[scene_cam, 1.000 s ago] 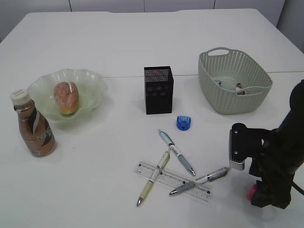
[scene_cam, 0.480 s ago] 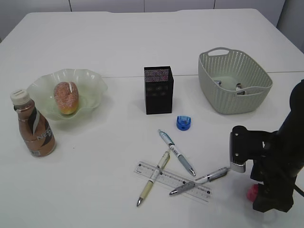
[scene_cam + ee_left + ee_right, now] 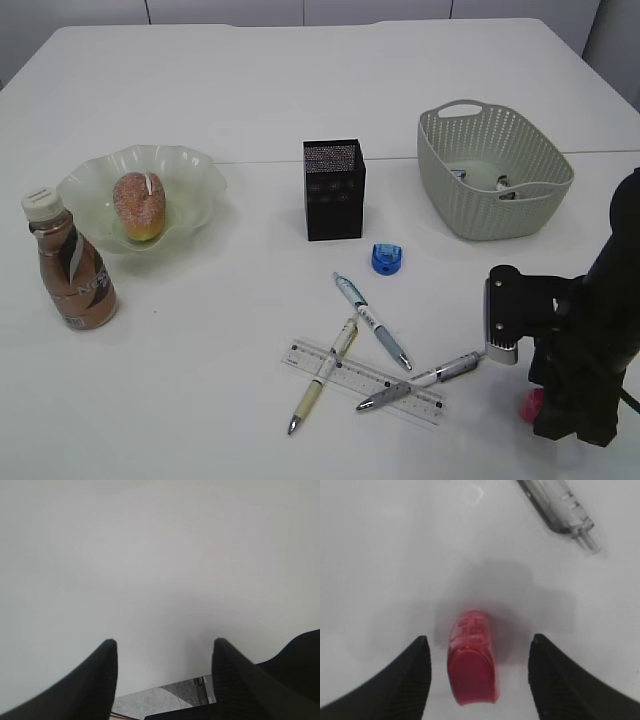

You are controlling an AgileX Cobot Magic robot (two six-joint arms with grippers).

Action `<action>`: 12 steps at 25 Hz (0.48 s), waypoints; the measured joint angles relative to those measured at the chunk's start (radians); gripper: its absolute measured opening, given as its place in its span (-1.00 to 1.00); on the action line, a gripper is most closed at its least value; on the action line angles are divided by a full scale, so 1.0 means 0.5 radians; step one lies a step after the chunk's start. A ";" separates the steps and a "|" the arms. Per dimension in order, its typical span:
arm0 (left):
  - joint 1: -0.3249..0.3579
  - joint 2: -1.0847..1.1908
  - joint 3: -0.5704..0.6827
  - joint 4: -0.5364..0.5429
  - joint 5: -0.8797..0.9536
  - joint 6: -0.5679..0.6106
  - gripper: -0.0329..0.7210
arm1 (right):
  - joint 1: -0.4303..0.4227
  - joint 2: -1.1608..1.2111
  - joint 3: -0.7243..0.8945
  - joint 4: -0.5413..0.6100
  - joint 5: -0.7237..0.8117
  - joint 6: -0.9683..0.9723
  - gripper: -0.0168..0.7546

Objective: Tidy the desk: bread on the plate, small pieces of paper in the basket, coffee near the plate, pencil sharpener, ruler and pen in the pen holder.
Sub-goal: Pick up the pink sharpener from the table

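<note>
A red pencil sharpener lies on the white table between the fingers of my right gripper, which is open with a gap on each side. In the exterior view the right arm covers most of this sharpener. A blue pencil sharpener sits near the black pen holder. Two pens lie crossed over the clear ruler. The bread rests on the green plate, with the coffee bottle beside it. My left gripper is open over bare table.
The grey basket stands at the back right with small bits inside. A pen's end lies just beyond the red sharpener. The table's edge and the floor show under the left gripper.
The right gripper has closed a little over the red sharpener. Nothing else on the table has moved.
</note>
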 joint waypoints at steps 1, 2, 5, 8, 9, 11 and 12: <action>0.000 0.000 0.000 0.000 0.000 0.000 0.22 | 0.000 0.000 0.000 0.000 0.000 0.000 0.25; 0.000 0.000 0.000 0.000 0.000 0.000 0.22 | 0.000 0.000 0.000 0.000 0.000 0.000 0.19; 0.000 0.000 0.000 0.000 0.000 0.000 0.22 | 0.000 0.000 0.000 -0.003 0.000 0.000 0.01; 0.000 0.000 0.000 0.000 0.000 0.000 0.22 | 0.000 0.000 0.000 -0.003 0.000 0.000 -0.20; 0.000 0.000 0.000 0.000 0.000 0.000 0.22 | 0.000 0.000 0.000 -0.003 0.000 0.000 -0.28; 0.000 0.000 0.000 0.000 0.000 0.000 0.22 | 0.000 0.000 0.000 -0.003 0.000 0.000 -0.38; 0.000 0.000 0.000 0.000 0.000 0.000 0.22 | 0.000 0.000 0.000 -0.003 0.000 0.000 -0.40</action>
